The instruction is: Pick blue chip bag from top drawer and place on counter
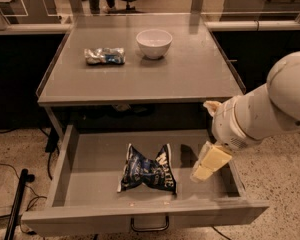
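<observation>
The blue chip bag, dark navy with white lettering, lies flat in the middle of the open top drawer. The drawer's front panel carries a small dark pull handle. My gripper, cream-coloured at the end of a white arm, hangs over the right part of the drawer, to the right of the bag and apart from it. The grey counter lies above the drawer.
A white bowl and a small silver-and-blue packet sit at the back of the counter. A black pole and cables lie on the floor at the left. Desks and a chair stand behind.
</observation>
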`<action>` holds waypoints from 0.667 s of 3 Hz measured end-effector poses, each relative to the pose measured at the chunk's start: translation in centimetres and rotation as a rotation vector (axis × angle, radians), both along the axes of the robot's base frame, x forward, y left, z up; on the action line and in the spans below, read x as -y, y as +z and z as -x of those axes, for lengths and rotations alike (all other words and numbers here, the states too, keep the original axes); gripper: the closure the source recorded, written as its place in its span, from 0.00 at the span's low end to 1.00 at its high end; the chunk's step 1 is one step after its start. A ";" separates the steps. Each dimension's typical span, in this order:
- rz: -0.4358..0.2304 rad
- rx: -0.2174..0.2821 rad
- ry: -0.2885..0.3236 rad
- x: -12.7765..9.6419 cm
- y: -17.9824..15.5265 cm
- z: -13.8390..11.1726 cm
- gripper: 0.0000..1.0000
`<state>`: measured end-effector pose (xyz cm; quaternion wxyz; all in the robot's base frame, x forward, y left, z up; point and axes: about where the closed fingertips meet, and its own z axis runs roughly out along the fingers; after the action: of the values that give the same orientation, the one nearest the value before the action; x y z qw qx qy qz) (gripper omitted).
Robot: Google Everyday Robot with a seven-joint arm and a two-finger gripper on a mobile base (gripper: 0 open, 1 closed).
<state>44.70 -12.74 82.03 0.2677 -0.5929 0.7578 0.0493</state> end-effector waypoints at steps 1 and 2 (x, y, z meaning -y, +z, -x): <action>-0.006 -0.001 -0.035 -0.1 -2.0 -1.0 0.00; -0.029 -0.009 -0.068 -0.7 -4.9 -2.3 0.00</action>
<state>47.01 -12.00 77.18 0.2745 -0.5628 0.7778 0.0539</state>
